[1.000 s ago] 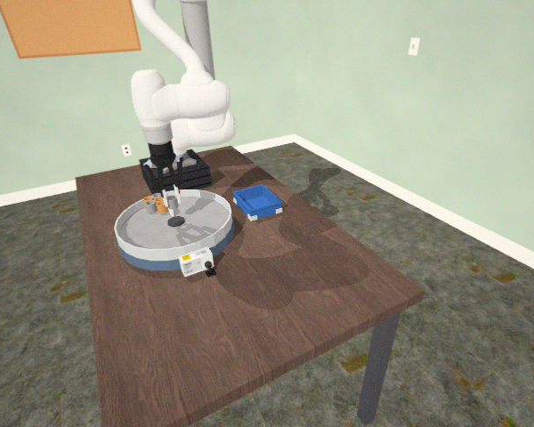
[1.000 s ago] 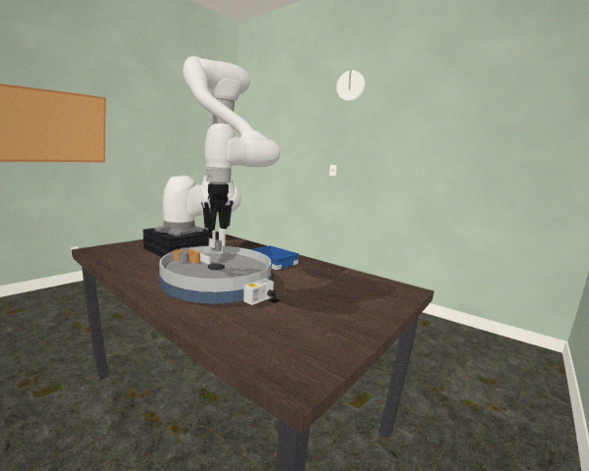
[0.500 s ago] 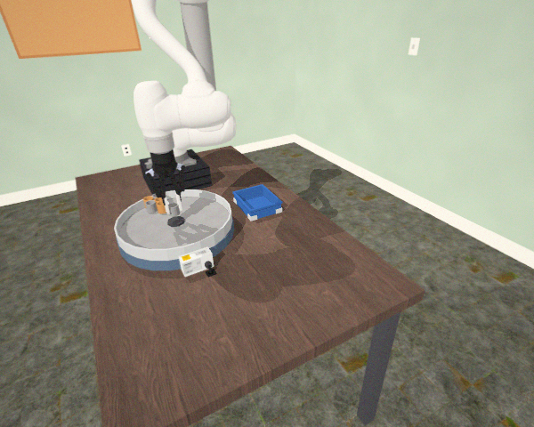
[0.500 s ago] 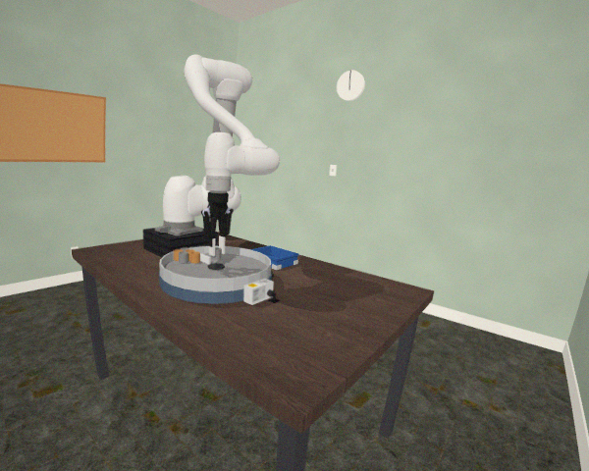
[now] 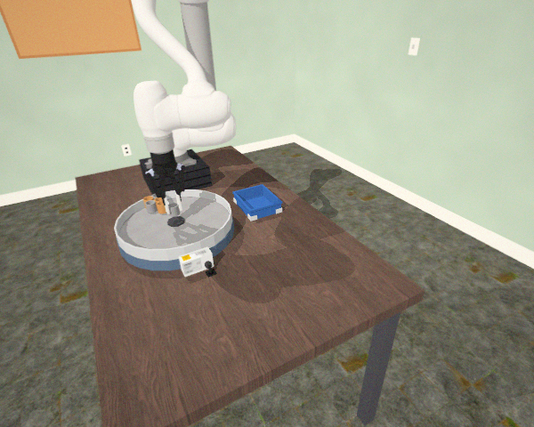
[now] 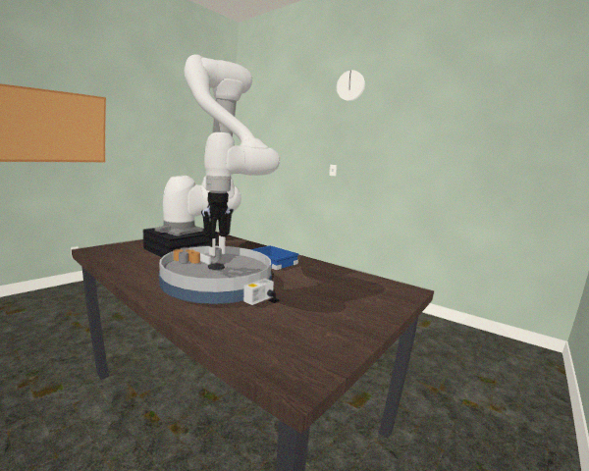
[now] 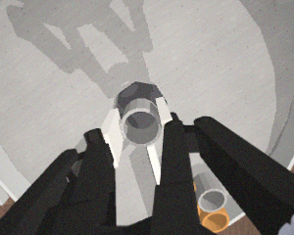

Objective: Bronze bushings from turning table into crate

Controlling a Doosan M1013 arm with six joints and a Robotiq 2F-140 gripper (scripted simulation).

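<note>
The turning table point(image 5: 174, 227) is a round grey disc with a white rim; it also shows in the exterior view point(image 6: 215, 274). My gripper point(image 7: 139, 116) is shut on a grey steel bushing point(image 7: 140, 121), upright between the white pads, just above the dark hub point(image 5: 177, 221) at the disc's centre. The gripper also shows in the top view point(image 5: 172, 204). Near the disc's far left rim stand two bronze bushings point(image 5: 149, 200) point(image 5: 160, 205) and a steel bushing point(image 5: 152, 207) close together. The wrist view shows one steel bushing point(image 7: 212, 198) beside a bronze bushing point(image 7: 215, 220). The blue crate point(image 5: 257, 200) is empty, right of the disc.
A white control box point(image 5: 195, 261) is fixed to the disc's near rim. The arm's black base point(image 5: 175, 172) stands right behind the disc. The crate also shows in the exterior view point(image 6: 280, 255). The table's left edge lies close to the disc.
</note>
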